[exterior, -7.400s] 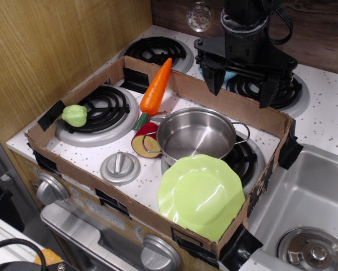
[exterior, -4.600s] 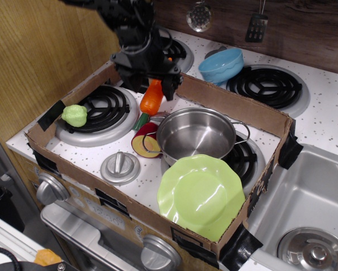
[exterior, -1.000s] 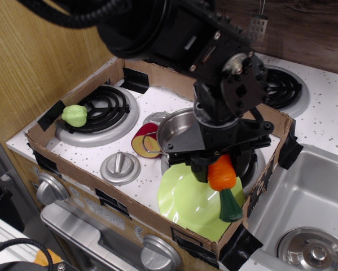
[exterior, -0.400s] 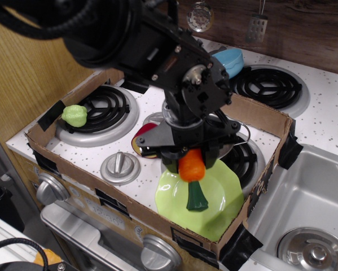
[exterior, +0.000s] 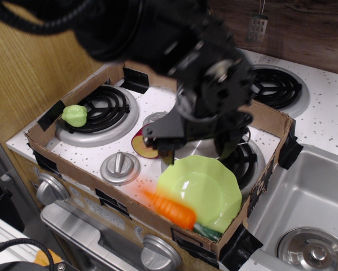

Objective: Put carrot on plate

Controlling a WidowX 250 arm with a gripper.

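The orange carrot (exterior: 175, 210) lies motion-blurred across the front-left rim of the lime-green plate (exterior: 208, 186), with its dark green stem end (exterior: 209, 231) pointing right along the cardboard wall. I cannot tell whether it rests on the plate or on the box edge. My gripper (exterior: 196, 152) hangs above the plate's back edge. It is open and empty, with dark fingers (exterior: 166, 156) spread on either side. The arm hides most of the steel pot behind the plate.
A low cardboard box wall (exterior: 90, 186) rings the stove top. Inside are a pale green lumpy vegetable (exterior: 74, 115) on the left burner, a red-and-yellow round piece (exterior: 139, 145) and a grey knob lid (exterior: 119, 167). A steel sink (exterior: 307, 217) lies to the right.
The gripper held the carrot upright over the plate. Now it has opened and moved sideways, and the carrot has dropped to the plate's front-left rim, lying sideways.
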